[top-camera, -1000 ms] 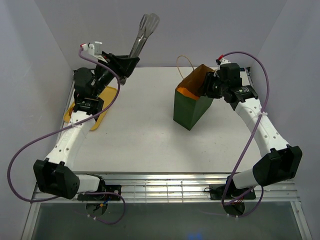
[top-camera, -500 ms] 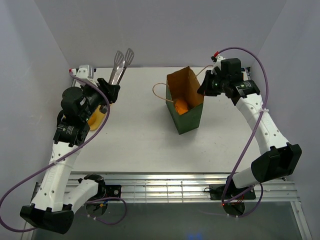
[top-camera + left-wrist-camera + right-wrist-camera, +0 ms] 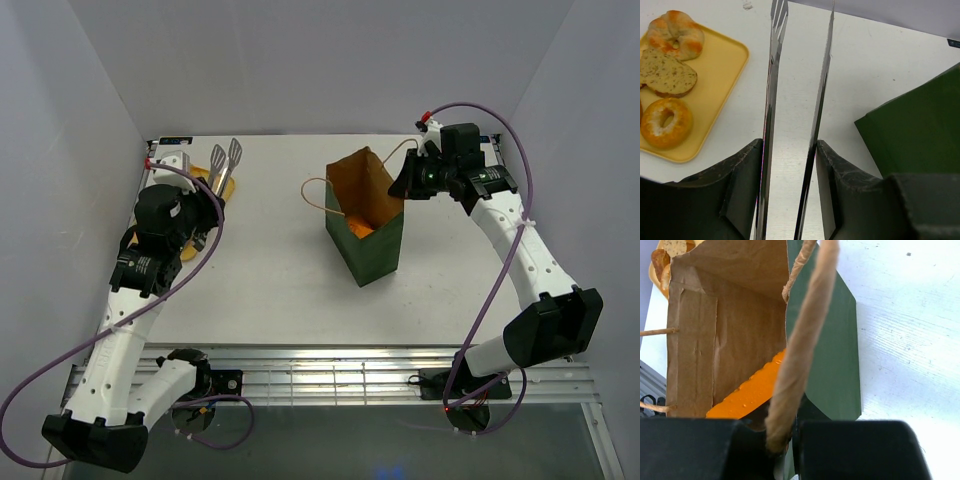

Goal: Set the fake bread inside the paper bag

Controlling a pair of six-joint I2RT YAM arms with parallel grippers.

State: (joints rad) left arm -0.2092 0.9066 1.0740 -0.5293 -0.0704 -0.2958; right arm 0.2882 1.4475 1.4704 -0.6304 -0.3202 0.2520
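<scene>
The dark green paper bag stands open at the table's middle, with an orange bread piece inside. My right gripper is shut on the bag's right rim. The right wrist view shows the brown inside and the orange piece. My left gripper holds metal tongs, whose tips are open and empty beside the yellow tray. On the tray lie a bagel, a round roll and a flat brown slice.
The yellow tray lies at the far left of the table, close to the left wall, partly under the tongs. The bag's second string handle loops out to its left. Walls enclose the table on three sides.
My left arm has swung the tongs down and back from high near the far wall to well above the tray. The bag has shifted left and stands more upright, held by my right gripper.
</scene>
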